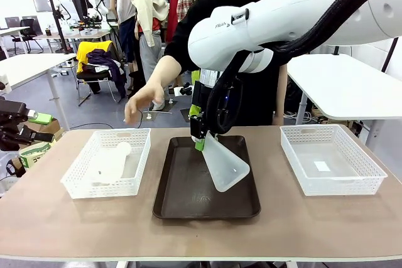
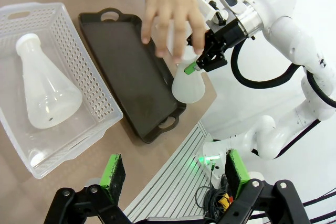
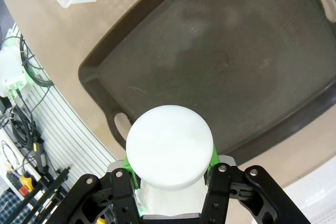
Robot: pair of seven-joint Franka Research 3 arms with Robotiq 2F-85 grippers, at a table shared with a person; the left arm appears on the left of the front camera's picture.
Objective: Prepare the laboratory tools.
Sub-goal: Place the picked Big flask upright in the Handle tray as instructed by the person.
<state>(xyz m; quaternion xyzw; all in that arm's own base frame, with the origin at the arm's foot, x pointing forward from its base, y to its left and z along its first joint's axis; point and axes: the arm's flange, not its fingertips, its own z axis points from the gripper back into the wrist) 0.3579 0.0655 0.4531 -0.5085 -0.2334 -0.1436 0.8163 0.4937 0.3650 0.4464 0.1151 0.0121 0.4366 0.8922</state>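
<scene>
Jaws of the right gripper (image 1: pixel 200 137) clench the neck of a translucent conical flask (image 1: pixel 225 166), long axis slanting toward 5 o'clock over the smooth dark tray (image 1: pixel 182 192); a second flask (image 1: pixel 112 162) lies in the lattice basket (image 1: pixel 75 183) at 9 o'clock. Left wrist view: left gripper (image 2: pixel 173 177) gapes empty, that flask at 10 o'clock, a person's hand (image 2: pixel 170 9) beside the held one. Right wrist view: its round matte neck end faces the camera, probably needing righting.

Whitish flask (image 1: pixel 226 167), dark brown tray (image 1: pixel 182 187), white (lattice-patterned) basket (image 1: pixel 76 187).
</scene>
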